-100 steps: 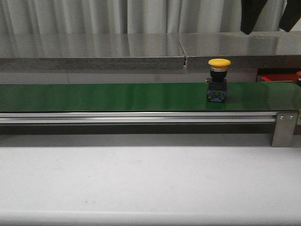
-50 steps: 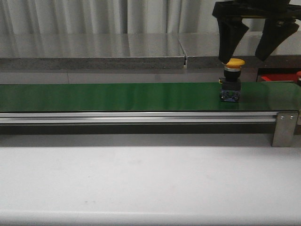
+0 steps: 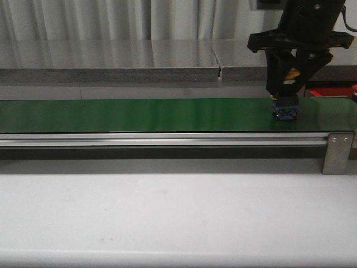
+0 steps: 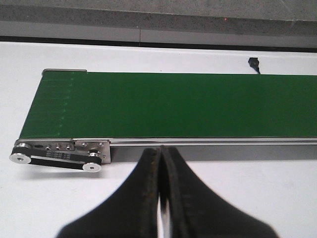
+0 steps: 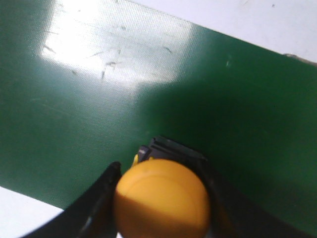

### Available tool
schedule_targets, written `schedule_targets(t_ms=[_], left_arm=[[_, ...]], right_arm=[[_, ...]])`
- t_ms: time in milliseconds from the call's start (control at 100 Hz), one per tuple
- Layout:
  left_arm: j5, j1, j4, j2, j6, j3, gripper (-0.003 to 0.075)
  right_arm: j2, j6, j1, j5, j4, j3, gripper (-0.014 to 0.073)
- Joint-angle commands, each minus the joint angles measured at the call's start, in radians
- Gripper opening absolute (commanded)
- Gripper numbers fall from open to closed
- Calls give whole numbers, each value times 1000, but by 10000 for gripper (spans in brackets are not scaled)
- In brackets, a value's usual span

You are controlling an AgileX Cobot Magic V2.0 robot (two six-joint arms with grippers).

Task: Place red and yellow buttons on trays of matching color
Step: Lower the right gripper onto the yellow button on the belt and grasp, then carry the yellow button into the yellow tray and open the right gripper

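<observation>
A green conveyor belt [image 3: 139,114] is backed by grey curtains [image 3: 111,19]. At 3 o'clock, the yellow-capped button [image 3: 285,109] is clasped by the right end effector [image 3: 290,84]; the left end effector [image 4: 161,198] is clenched.

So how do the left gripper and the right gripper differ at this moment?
The left gripper is shut on nothing, its fingers pressed together; the right gripper has its fingers on both sides of the yellow button. The left gripper hangs over the white table, short of the green conveyor belt; the right gripper is down over the belt. Both have black fingers.
</observation>
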Motion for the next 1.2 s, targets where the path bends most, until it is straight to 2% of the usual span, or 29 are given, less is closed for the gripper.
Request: schedule_targets(t_ms=[0,210,440,820,1190], left_arm=[[-64,2,-17,3,-10,-27,-20],[-64,2,-17,3,-10,-27,-20],[-64,2,-17,3,-10,-27,-20],[-64,2,-17,3,-10,-27,-20],[-64,2,-17,3,-10,-27,-20]], right_arm=[[-53,-3,-7,-37,-9,-20,164],[-95,23,-18,-35,-15,-20,164],[-180,124,-77,17,-100,-12,164],[-328,129,-292,3,-108,150,164],[-378,139,-509,-54,-108,280,164]])
